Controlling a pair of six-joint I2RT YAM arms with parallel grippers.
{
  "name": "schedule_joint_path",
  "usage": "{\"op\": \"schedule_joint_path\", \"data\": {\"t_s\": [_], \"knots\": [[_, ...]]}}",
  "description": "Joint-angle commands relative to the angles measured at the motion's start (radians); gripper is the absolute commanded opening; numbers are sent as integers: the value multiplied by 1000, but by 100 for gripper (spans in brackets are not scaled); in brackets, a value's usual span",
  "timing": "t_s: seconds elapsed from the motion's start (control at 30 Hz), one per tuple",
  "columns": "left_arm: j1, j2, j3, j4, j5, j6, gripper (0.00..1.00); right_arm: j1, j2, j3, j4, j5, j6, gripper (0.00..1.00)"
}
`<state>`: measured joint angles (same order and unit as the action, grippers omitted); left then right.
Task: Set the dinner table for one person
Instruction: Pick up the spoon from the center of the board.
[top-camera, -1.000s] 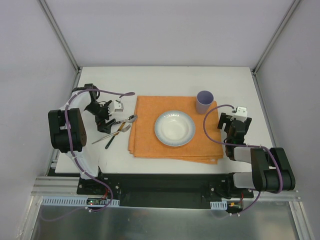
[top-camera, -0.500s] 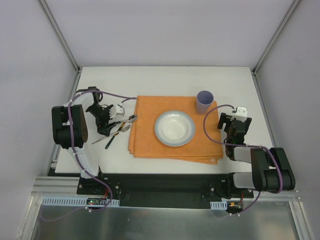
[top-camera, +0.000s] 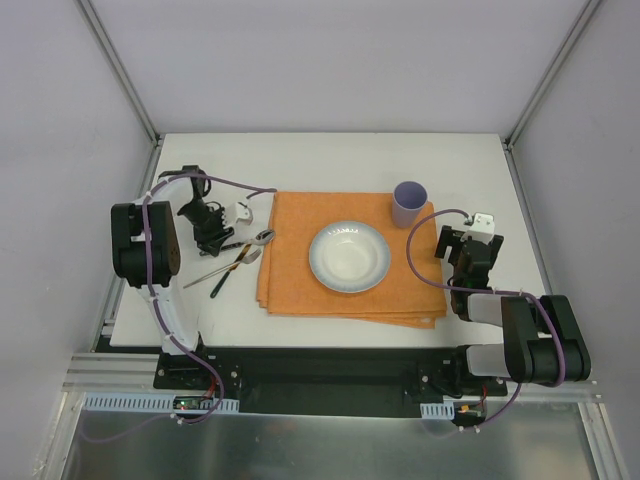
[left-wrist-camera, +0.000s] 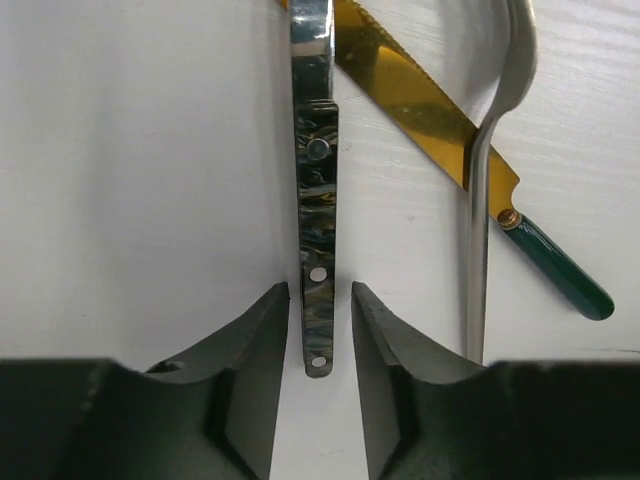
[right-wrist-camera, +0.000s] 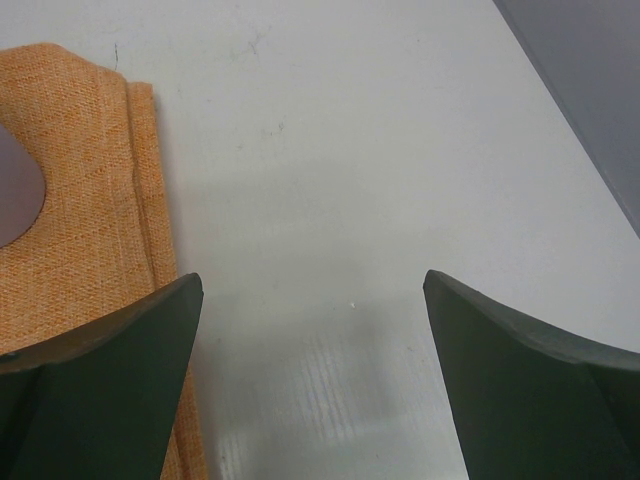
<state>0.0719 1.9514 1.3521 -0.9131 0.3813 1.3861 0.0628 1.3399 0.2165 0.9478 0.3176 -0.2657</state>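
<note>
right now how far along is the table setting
Done: bowl on the orange placemat, purple cup at its far right corner. In hand: left gripper straddles the marbled handle, not yet clamped. Left: that piece, the gold knife and silver utensil lie on the dinner table, off the mat; right gripper open, idle.

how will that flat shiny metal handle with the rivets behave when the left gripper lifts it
The flat marbled metal handle looks rigid, so it likely will not flex. Its polished narrow edges may slip in the left gripper. The gold serrated knife with a green grip crosses its far end, so lifting might nudge that.
</note>
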Motion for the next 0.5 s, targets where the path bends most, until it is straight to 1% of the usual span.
{"op": "schedule_joint_path", "data": {"t_s": [0.0,0.03,0.1,0.13,0.33,0.47], "knots": [[-12,58,-11,-4,-44,-21,26,0,-13,3,60,14,2,96],[-14,58,-14,-1,-45,-24,23,0,-13,3,60,14,2,96],[-15,52,-19,13,-48,-42,11,2,-13,3,60,14,2,96],[-15,50,-28,20,-50,-47,0,0,-13,3,60,15,2,96],[-15,-20,-71,92,-39,-113,0,0,-13,3,60,14,2,96],[-15,-68,-22,94,1,-194,0,2,-13,3,60,14,0,96]]}}
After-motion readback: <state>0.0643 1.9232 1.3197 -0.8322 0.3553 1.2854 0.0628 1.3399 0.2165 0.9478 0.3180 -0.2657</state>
